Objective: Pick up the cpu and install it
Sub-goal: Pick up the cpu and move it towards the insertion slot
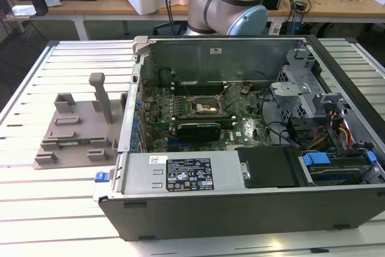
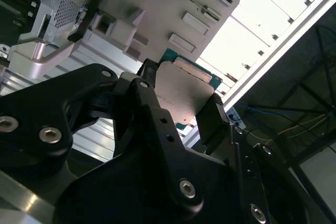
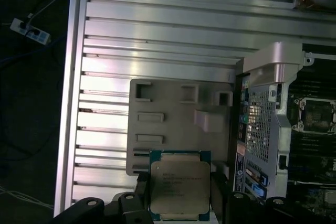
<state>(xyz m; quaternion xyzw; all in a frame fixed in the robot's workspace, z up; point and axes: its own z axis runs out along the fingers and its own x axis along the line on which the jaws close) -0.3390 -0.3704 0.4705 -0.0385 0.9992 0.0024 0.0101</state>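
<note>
Clearly, gripper [image 2: 182, 98] clamped cpu [image 3: 179, 187] by two opposite edges (metal lid toward first wrist camera), over fixture plate [image 3: 173, 119]; socket [image 1: 207, 108] lay well apart, past case wall [image 3: 261, 129], toward exterior view's right.

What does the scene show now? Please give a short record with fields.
cpu: held between the jaws, flat metal top toward the first wrist camera
jaws: shut on the cpu, one on each side
grey plate: on the slatted table, beside the open computer case
socket: on the board inside the case, looks empty
</note>
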